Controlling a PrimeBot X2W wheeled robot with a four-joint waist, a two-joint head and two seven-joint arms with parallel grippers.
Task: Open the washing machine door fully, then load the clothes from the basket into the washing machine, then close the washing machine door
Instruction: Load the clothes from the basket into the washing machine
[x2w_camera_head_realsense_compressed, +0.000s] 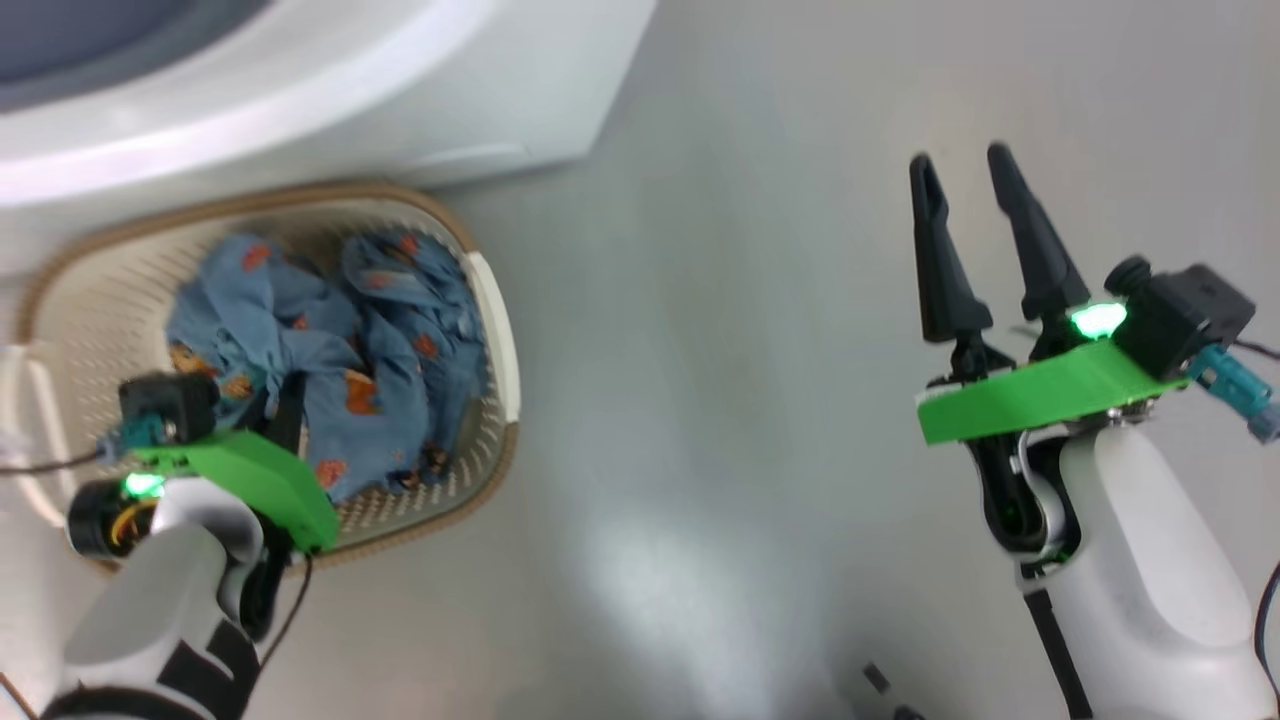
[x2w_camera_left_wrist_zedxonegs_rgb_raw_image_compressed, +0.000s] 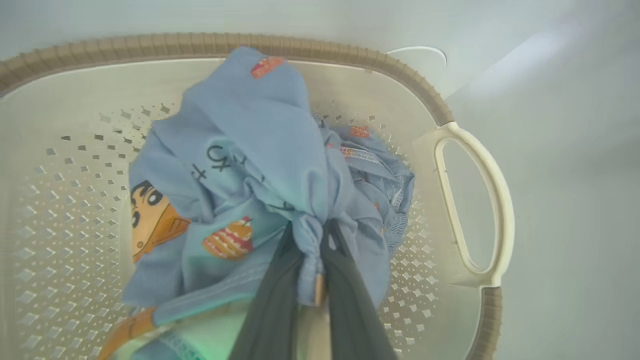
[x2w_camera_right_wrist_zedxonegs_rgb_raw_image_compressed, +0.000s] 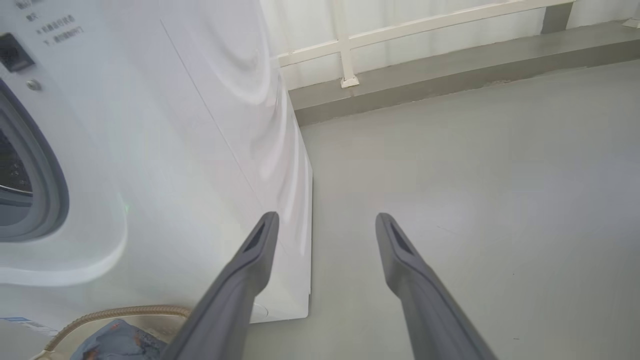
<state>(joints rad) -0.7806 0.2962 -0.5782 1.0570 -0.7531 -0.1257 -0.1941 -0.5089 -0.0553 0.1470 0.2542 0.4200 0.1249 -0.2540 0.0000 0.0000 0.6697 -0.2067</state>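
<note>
1. My left gripper (x2w_camera_left_wrist_zedxonegs_rgb_raw_image_compressed: 312, 239) is squeezed shut on the clothes (x2w_camera_left_wrist_zedxonegs_rgb_raw_image_compressed: 260, 150). It pinches a bunched fold of soft blue cloth between its two dark fingers.
2. The clothes are crumpled and floppy, with little orange-red pictures on them. They lie in a heap inside the basket (x2w_camera_left_wrist_zedxonegs_rgb_raw_image_compressed: 75, 100).
3. The basket is hard cream plastic with lots of small holes. It has rounded corners, a brown woven-look rim and a smooth loop handle (x2w_camera_left_wrist_zedxonegs_rgb_raw_image_compressed: 502, 200).
4. The basket sits on the floor (x2w_camera_head_realsense_compressed: 750, 350), just beside the front of the washing machine (x2w_camera_head_realsense_compressed: 420, 90).
5. The washing machine is a big, smooth white box. In the right wrist view I see its grey rubber ring (x2w_camera_right_wrist_zedxonegs_rgb_raw_image_compressed: 50, 190) and a bit of the holey steel drum (x2w_camera_right_wrist_zedxonegs_rgb_raw_image_compressed: 12, 170).
6. My right gripper (x2w_camera_head_realsense_compressed: 960, 160) has its fingers wide apart and holds nothing. It hangs over bare grey floor, well apart from the basket.
7. The floor is flat and a bit shiny, with open room to the right of the machine's corner. Far back are a low grey step (x2w_camera_right_wrist_zedxonegs_rgb_raw_image_compressed: 450, 65) and a white rail (x2w_camera_right_wrist_zedxonegs_rgb_raw_image_compressed: 400, 30).
</note>
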